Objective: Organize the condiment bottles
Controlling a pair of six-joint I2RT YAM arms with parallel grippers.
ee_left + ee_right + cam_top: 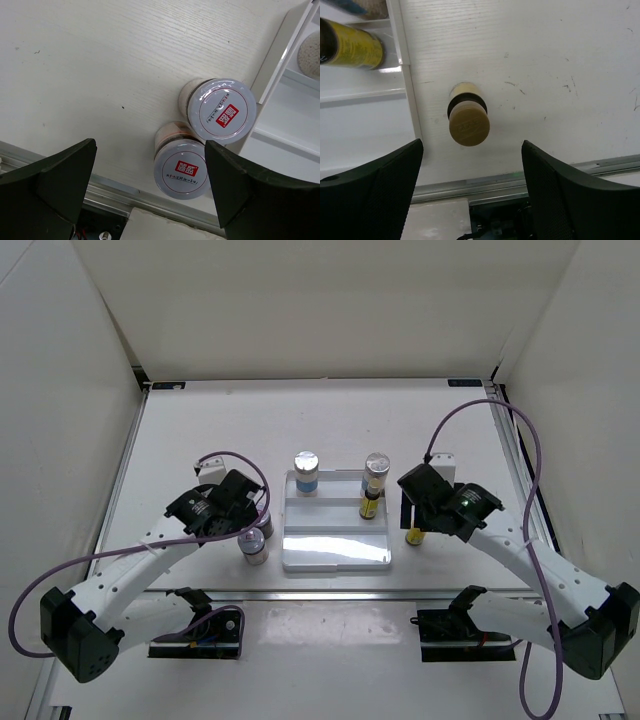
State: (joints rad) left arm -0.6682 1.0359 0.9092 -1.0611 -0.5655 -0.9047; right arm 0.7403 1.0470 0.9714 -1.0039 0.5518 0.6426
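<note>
Nearest: metal rail (330,590) along the near edge of the desk (200,430), close behind both wrists. Little room to back off low, so plan straight-up lifts.

Under the left pincer (150,195), spread wide and holding nothing: near jar (181,169) and far jar (227,111), both squat and silver-lidded. Touching or a hair apart, cannot tell which. Far jar just beside the left wall of the tray (272,70).
- Judged step: take the near jar first.
- Centre over its lid before descending, keep the right finger off the neighbour, and close on the body below the lid.
- Judged risk: clipping the far jar and shoving it against the tray.

Under the right pincer (472,190), likewise wide and empty: loose yellow bottle (468,122), upright on the desk just right of the tray.
- Narrow target, so centre well before closing.
- Keep the left finger away from the tray wall.
- Open desk to the right for swinging out.

Further back, between the arms: front step of the tray bare, with room for placing. Second yellow bottle (370,502) upright one step up. On the back step, left shaker (306,472) and right shaker (376,470), well apart. Enter the tray from above and in front to spare them.

Beyond: bare desk up to the back wall.
</note>
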